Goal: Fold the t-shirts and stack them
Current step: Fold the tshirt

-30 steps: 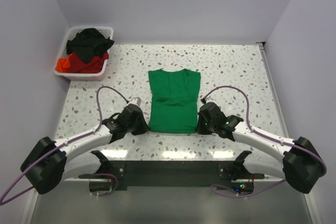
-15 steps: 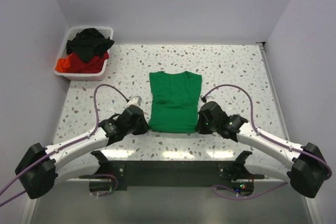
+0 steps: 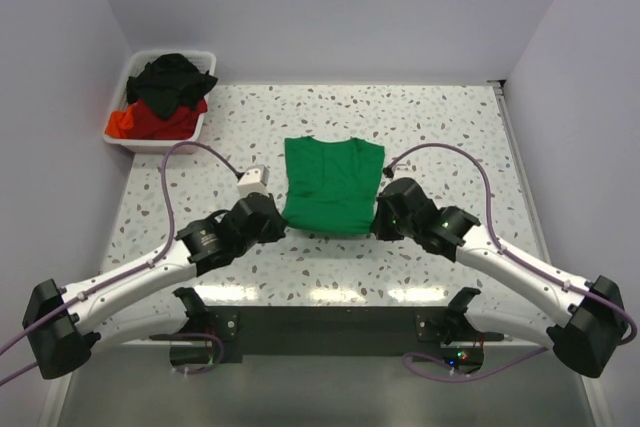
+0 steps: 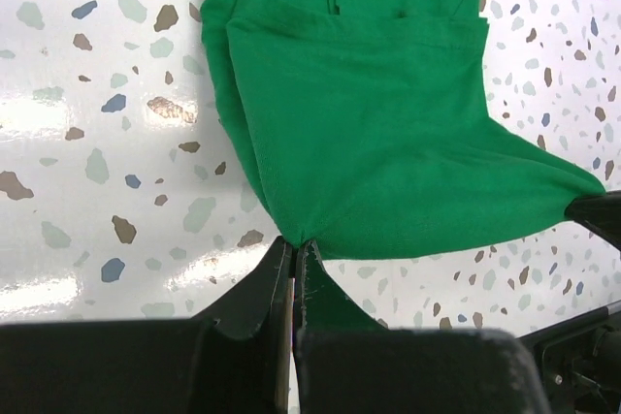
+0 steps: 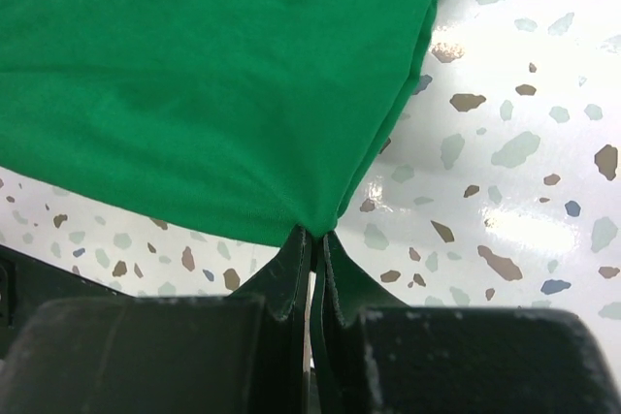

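Pinching the two near corners of the bright green t-shirt (image 3: 332, 185), the jaws of the left arm (image 3: 150, 265) and the right arm (image 3: 505, 259) are clenched on its hem, one corner each. Both wrist views show the cloth fanning out from between closed tips. The shirt sits mid-table (image 3: 450, 137) with its collar end away from the robot and its sides already tucked in to a narrow panel. Its far part lies flat while the gripped hem is raised. The matched hold on both corners appears meant to keep the hem level and taut, so it can travel toward the collar as one edge and halve the garment without skewing.

Against the view a second earlier, both arms reach further out over the table. The near hem has moved away from the robot, so the green panel looks shorter from above. Its collar edge stays where it was, and the grip on both corners is unchanged.

A black t-shirt (image 3: 172, 75) and a red t-shirt (image 3: 140, 123) lie heaped in the white bin (image 3: 205, 119) at the far left corner, well apart from the arms and not yet folded.
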